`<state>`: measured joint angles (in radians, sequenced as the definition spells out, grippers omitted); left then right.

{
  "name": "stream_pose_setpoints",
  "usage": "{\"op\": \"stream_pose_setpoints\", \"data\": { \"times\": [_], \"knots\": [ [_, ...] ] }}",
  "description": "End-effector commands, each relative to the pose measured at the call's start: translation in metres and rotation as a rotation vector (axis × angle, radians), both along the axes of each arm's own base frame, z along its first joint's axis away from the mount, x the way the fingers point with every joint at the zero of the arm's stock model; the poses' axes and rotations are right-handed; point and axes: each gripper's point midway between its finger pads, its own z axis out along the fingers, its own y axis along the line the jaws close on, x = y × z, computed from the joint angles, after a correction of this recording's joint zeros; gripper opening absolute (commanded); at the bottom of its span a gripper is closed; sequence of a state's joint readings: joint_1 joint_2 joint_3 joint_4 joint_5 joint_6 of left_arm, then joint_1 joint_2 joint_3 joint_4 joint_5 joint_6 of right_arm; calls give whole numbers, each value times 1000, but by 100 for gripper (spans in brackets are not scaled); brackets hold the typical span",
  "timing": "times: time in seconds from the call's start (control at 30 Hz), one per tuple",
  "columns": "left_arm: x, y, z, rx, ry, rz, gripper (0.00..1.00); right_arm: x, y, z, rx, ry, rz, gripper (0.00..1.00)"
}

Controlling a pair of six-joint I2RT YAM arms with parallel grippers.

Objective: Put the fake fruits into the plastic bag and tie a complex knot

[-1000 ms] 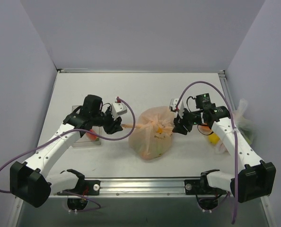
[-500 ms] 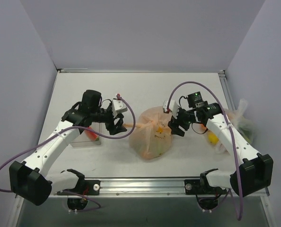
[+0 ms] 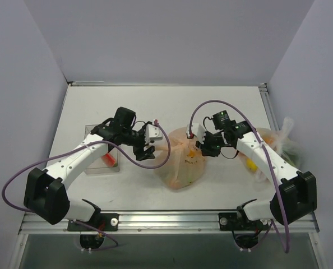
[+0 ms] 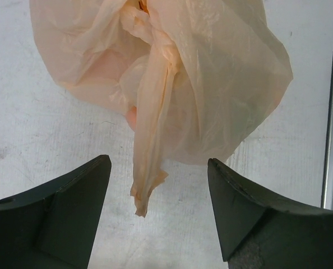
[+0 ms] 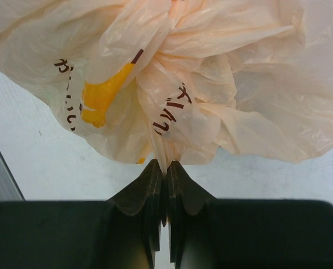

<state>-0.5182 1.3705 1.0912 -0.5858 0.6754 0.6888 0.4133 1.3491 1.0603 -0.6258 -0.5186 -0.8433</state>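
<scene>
The peach plastic bag [image 3: 180,162] lies in the middle of the table with its top bunched into a twisted knot [image 3: 184,147]. Fruits inside show only as faint orange and yellow shapes. My left gripper [image 3: 149,147] is open at the bag's left side. In the left wrist view a loose handle strip [image 4: 149,168] hangs free between its fingers [image 4: 77,190], below the knot [image 4: 147,22]. My right gripper [image 3: 199,147] is at the bag's right side. In the right wrist view it [image 5: 166,165] is shut on a thin strip of the bag [image 5: 239,84].
A clear rectangular tray [image 3: 96,168] with a red-orange fruit [image 3: 109,159] stands at the left. A clear whitish bag [image 3: 284,143] with yellow and orange fruits [image 3: 250,164] lies at the right edge. A metal rail [image 3: 166,216] runs along the front.
The left gripper has moved a little rightward toward the bag, and the right one has stayed at the bag's right side. The left handle strip, stretched out before, still sticks out to the left.
</scene>
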Motion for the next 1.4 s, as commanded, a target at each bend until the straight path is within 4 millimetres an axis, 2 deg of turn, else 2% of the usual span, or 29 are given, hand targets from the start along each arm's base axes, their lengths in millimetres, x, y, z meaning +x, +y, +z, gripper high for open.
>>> {"op": "stream_pose_setpoints", "data": {
  "times": [0.0, 0.03, 0.07, 0.13, 0.2, 0.23, 0.27, 0.33, 0.37, 0.4, 0.47, 0.53, 0.57, 0.7, 0.83, 0.93, 1.07, 1.2, 1.37],
  "knots": [
    [4, -11, -4, 21, -89, -92, 80, -5, -7, 0, -26, -11, -1, 4],
    [4, -13, -7, 26, -98, -100, 79, -5, -7, 2, -22, -14, -1, 1],
    [9, -16, -7, 33, -137, -100, 78, -5, -6, 2, -19, -15, 1, 0],
    [7, -24, -14, 52, -167, -114, 75, -6, -5, 5, -11, -22, 2, 0],
    [12, -29, -18, 76, -201, -115, 61, -3, -5, 8, -8, -33, 1, 0],
    [11, -32, -18, 85, -206, -120, 53, -3, -5, 10, -8, -38, 0, 0],
    [12, -31, -20, 94, -202, -109, 35, -1, -5, 12, -9, -45, -5, 0],
    [19, -26, -17, 115, -213, -67, 16, 2, -10, 16, -24, -73, -17, 0],
    [20, -22, -19, 127, -201, -42, 0, 4, -14, 18, -31, -86, -26, 0],
    [22, -16, -16, 135, -211, -16, 0, 5, -18, 20, -36, -101, -34, 0],
    [25, 4, -23, 167, -192, 45, 0, 11, -32, 22, -56, -125, -68, 0],
    [29, 20, -19, 176, -201, 101, 0, 16, -43, 24, -77, -148, -90, 0],
    [28, 31, -23, 194, -182, 123, 0, 18, -47, 25, -84, -156, -102, 0],
    [37, 72, -21, 220, -168, 235, 0, 28, -74, 27, -126, -185, -153, 0],
    [37, 96, -26, 254, -172, 289, 0, 36, -97, 17, -180, -199, -175, 0],
    [33, 103, -35, 264, -154, 301, 0, 41, -111, 5, -207, -193, -207, 0],
    [26, 108, -49, 283, -135, 299, 0, 41, -120, -11, -228, -179, -226, 0],
    [23, 115, -70, 331, -101, 297, 0, 35, -130, -36, -245, -140, -248, 0],
    [23, 118, -83, 348, -78, 299, 0, 32, -143, -53, -262, -119, -274, 0]
  ]
}}
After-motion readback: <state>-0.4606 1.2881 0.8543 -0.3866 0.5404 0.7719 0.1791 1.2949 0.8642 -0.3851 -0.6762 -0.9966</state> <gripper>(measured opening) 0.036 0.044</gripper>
